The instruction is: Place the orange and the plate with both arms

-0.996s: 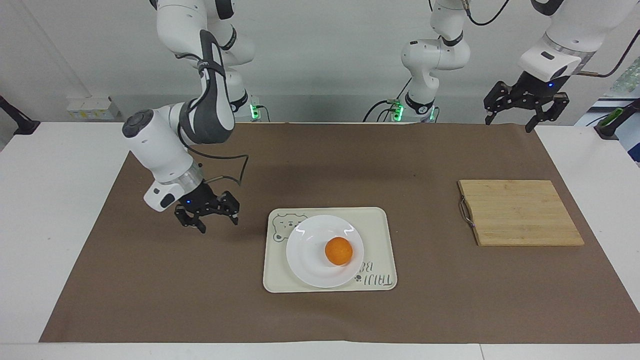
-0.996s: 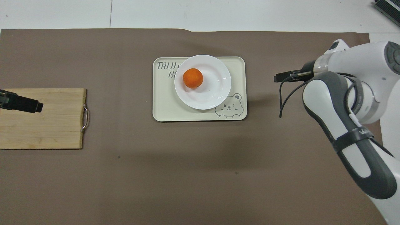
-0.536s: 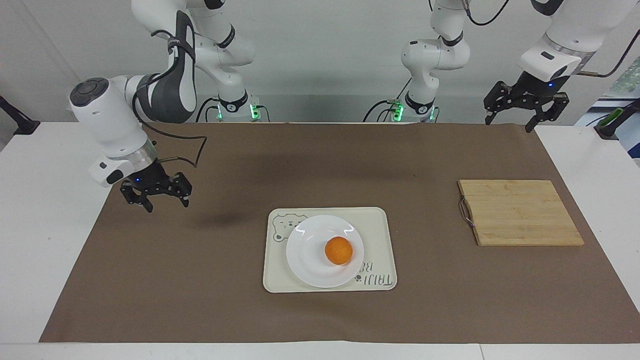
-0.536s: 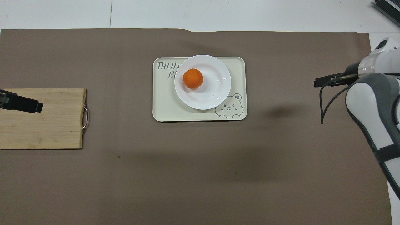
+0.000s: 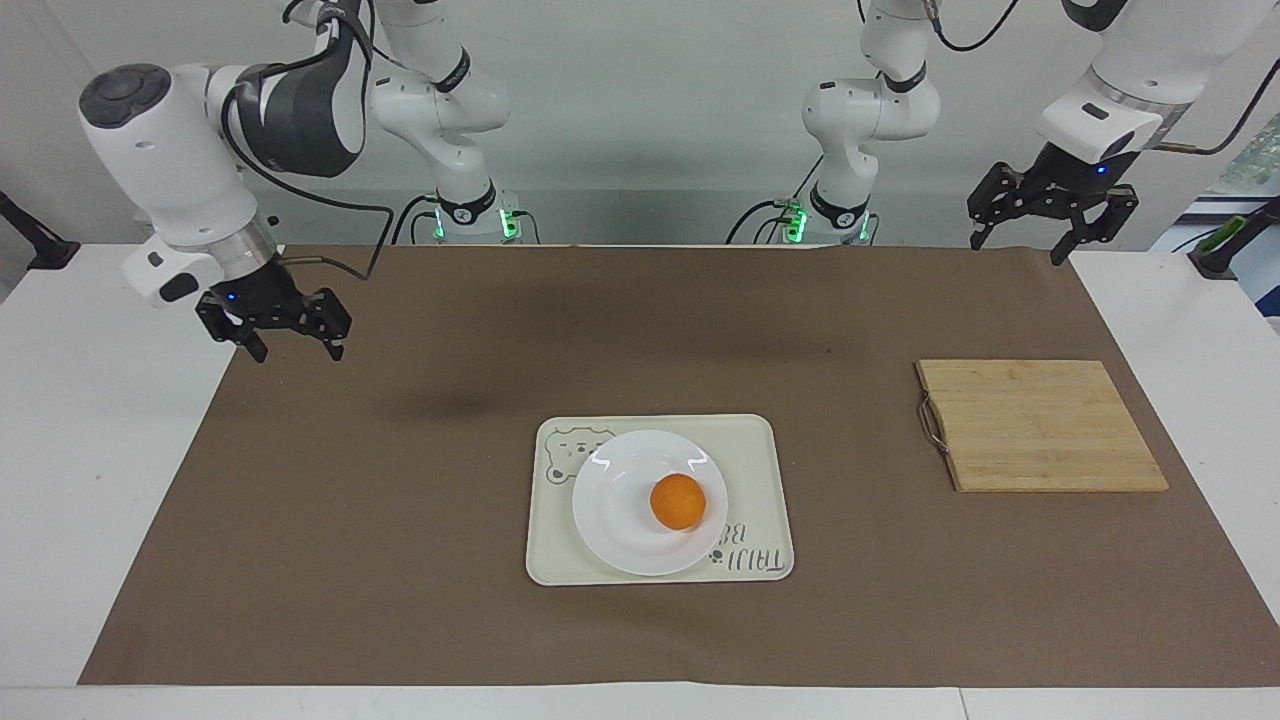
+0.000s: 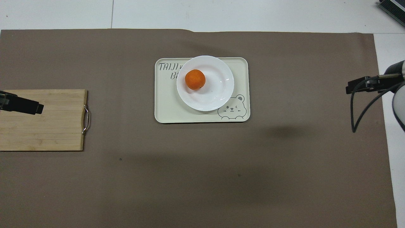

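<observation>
From across the table, both of my pincers are showing whole. My right gripper [image 5: 290, 338] is hanging in the air over the edge of the brown mat [image 5: 400, 560] at the right arm's end of the table, fingers spread and holding nothing. My left gripper [image 5: 1052, 228] is hanging over the wooden cutting board at the left arm's end, also spread and empty.

From above, far less of me is showing: only a dark tip of the left gripper [image 6: 22, 105] is poking in over the wooden cutting board [image 6: 53, 126], and the right gripper [image 6: 364, 87] is appearing as a dark stub at the mat's edge, its fingers unreadable there.

The orange [image 5: 677, 502] is sitting on the white plate [image 5: 610, 510], off-centre toward the left arm's end. The plate is resting on the cream bear tray [image 5: 765, 500] in the middle of the mat, well apart from both of my grippers.
</observation>
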Motion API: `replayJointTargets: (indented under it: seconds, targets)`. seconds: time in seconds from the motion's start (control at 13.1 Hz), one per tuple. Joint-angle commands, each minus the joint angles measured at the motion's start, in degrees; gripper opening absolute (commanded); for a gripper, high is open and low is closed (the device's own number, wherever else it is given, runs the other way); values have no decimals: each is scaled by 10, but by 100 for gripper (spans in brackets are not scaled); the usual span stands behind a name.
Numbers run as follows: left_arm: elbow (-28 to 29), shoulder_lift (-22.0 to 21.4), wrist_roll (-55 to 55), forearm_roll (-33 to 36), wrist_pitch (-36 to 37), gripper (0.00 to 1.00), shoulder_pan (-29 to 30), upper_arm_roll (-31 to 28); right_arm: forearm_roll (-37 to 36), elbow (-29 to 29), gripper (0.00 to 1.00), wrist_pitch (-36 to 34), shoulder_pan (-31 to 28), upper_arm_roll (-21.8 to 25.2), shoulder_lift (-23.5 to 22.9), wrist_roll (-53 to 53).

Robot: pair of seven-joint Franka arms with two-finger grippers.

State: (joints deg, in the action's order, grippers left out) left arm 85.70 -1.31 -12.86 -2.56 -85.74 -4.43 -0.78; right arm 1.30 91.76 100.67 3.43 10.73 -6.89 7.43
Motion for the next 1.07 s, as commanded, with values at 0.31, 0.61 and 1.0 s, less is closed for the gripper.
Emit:
replayJointTargets:
  seconds: [0.31,0.61,1.0]
  targets:
    - [15,-14,-4,7,1,100,8,6,-44,-25,100,-106,-80,-100,52,-31]
    - [15,-14,-4,7,1,100,8,6,-45,-39,100,-142,-33,-60,54,-22]
    - [15,-14,-4,7,1,100,7,6,-30,-70,100,-164,41,22,62,14]
